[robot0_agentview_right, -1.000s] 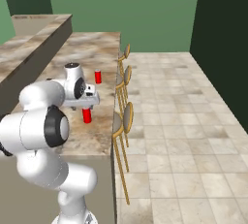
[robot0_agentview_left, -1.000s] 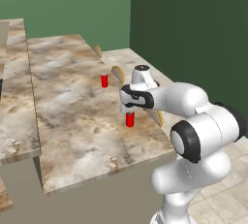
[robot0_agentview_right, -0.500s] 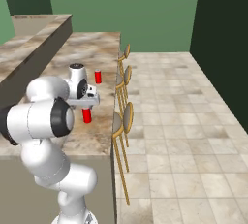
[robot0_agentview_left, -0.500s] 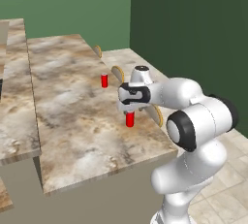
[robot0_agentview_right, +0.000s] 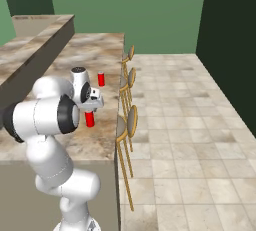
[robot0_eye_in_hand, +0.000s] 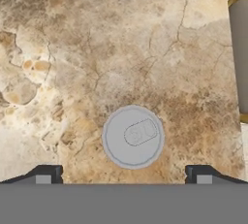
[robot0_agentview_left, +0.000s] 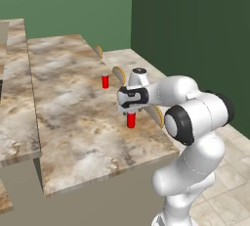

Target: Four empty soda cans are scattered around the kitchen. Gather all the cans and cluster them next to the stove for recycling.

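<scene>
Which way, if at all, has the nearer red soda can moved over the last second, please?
No. The nearer red cylindrical soda can stands on the same spot near the right edge of the tan marbled counter.

Two soda cans [robot0_agentview_left: 131,120] [robot0_agentview_left: 105,81], three stools [robot0_agentview_right: 131,121]

Counter [robot0_agentview_left: 73,117]: broad bare stone around near can [robot0_agentview_left: 131,120], open to approach from above and from every side. Far can [robot0_agentview_left: 105,81]: stands well apart along the same counter, bare stone between. Stools [robot0_agentview_right: 131,120]: backs rise just beside the counter's floor-side edge. Raised counter [robot0_agentview_right: 35,57]: walls the opposite side. Fingertips [robot0_eye_in_hand: 46,175] stand wide, the near can's top between them
</scene>
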Robot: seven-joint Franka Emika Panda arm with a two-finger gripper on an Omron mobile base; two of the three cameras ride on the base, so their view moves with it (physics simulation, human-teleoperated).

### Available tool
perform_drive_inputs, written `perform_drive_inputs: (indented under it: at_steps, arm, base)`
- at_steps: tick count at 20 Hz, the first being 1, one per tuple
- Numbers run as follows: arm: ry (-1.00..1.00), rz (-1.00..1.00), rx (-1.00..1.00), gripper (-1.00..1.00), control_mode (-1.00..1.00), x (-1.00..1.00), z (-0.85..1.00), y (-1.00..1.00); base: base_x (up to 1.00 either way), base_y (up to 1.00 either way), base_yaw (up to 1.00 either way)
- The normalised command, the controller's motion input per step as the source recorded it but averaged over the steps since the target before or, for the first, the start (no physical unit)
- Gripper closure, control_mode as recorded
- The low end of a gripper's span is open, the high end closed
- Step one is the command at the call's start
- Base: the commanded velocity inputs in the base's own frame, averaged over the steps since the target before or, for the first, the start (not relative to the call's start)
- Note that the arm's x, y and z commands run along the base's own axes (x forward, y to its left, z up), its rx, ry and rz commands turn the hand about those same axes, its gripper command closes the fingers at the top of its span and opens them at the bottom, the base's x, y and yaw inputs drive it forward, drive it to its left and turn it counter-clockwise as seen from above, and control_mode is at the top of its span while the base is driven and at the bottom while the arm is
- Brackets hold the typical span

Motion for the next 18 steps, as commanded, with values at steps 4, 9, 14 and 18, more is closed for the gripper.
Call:
perform_drive_inputs:
  at_steps: [4, 9, 14, 18]
  arm:
    - [0.00, 0.00, -0.03, -1.00, -1.00, 0.20, -0.06, 0.03]
    - [0.00, 0.00, 0.00, -1.00, -1.00, 0.08, -0.07, 0.00]
    - [0.00, -0.01, 0.00, -1.00, -1.00, 0.00, -0.05, 0.00]
    - [0.00, -0.03, 0.00, -1.00, -1.00, 0.00, -0.11, 0.00]
  base:
    - [0.00, 0.00, 0.00]
    - [0.00, 0.00, 0.00]
    - [0.00, 0.00, 0.00]
    - [0.00, 0.00, 0.00]
